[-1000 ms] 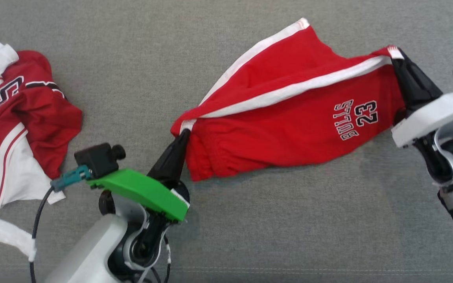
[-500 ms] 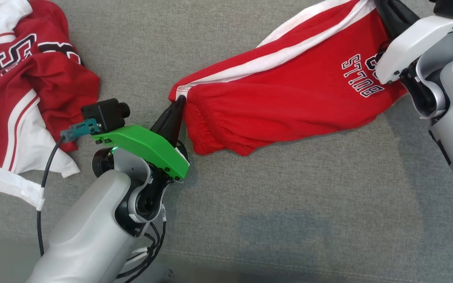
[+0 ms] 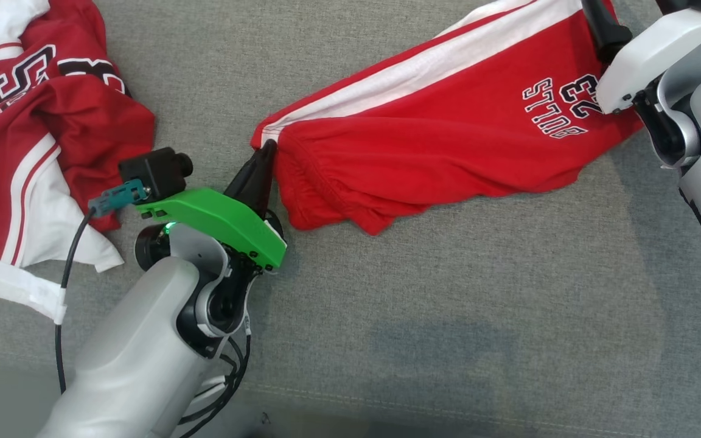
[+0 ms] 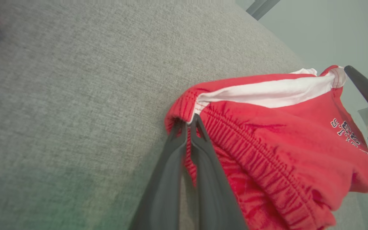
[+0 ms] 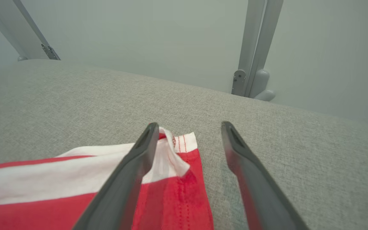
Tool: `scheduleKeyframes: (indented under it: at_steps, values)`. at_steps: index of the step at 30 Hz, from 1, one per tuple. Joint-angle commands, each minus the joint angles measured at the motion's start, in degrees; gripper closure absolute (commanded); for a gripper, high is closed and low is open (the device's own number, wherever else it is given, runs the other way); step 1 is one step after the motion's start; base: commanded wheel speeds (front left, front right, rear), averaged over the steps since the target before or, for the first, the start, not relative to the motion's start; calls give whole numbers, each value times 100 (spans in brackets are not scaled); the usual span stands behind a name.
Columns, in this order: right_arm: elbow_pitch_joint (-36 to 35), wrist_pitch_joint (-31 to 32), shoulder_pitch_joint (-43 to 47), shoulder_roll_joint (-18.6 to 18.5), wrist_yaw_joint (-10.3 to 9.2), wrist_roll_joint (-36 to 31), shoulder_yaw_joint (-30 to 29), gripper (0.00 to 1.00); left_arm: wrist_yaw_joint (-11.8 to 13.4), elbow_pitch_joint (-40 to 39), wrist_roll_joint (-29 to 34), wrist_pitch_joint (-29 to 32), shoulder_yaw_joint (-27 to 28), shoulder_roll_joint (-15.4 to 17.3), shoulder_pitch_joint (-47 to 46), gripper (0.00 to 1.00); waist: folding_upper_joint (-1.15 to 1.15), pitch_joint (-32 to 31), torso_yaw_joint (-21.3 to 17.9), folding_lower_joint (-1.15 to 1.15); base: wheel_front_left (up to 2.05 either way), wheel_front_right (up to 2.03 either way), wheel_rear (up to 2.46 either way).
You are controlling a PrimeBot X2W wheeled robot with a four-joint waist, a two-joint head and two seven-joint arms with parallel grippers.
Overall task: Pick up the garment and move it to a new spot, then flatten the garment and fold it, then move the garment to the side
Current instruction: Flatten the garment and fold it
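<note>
1. Shows red shorts [image 3: 448, 140] lying on a grey fabric surface [image 3: 387, 316], drawn out long, with a white side stripe [image 3: 448, 64] along the far edge and dark lettering [image 3: 560, 106] near the right end.
2. Sets the long axis of the shorts on a slant in the head view, with the elastic waistband [image 4: 251, 153] low and toward the middle and the leg hem high at the right.
3. Finds the left gripper [image 4: 193, 120] pressed together, pinching the waistband corner where the white stripe ends, with the rest of the shorts lying ahead of it and to its right.
4. Finds the right gripper [image 5: 189, 126] spread wide at the opposite end and holding nothing, with the white hem corner [image 5: 184, 142] lying loose between the jaws, close by one finger.
5. Places a second red-and-white garment [image 3: 34, 134] crumpled at the far left, well apart from the shorts.
6. Suggests the set-down at the new spot is nearly finished and flattening comes next. With only the left arm holding cloth, any smoothing pull would probably run along that slanted axis, away from the freed hem end.
</note>
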Motion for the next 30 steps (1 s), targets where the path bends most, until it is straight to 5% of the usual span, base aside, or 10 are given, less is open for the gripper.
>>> scheduleKeyframes:
  at_steps: [1, 7, 14, 18, 30]
  values:
    - [-39, -35, -50, -5, -4, 42, 34, 0, 54, 15, -11, -37, 45, 53, 77, 0, 0, -30, -47, 0, 0, 0, 0]
    - [-695, 528, 76, -441, -4, 579, 486, 0, 255, -191, 342, -473, 15, 294, 386, 0, 0, -234, -200, 0, 0, 0, 0]
    - [-1240, 1620, 229, -1111, -3, 852, 687, 0, 765, -789, 1380, -1022, -129, 631, 795, 0, 0, -289, -118, 0, 0, 0, 0]
    - [-1354, 1979, 297, -1266, -4, 870, 706, 0, 913, -1019, 1684, -1074, -216, 522, 1011, 0, 0, -161, 77, 0, 0, 0, 0]
    - [-888, 2623, 567, -1217, -4, 581, 647, 0, 598, -1012, 2268, -1110, -101, 177, 1265, 0, 0, -97, 413, 0, 0, 0, 0]
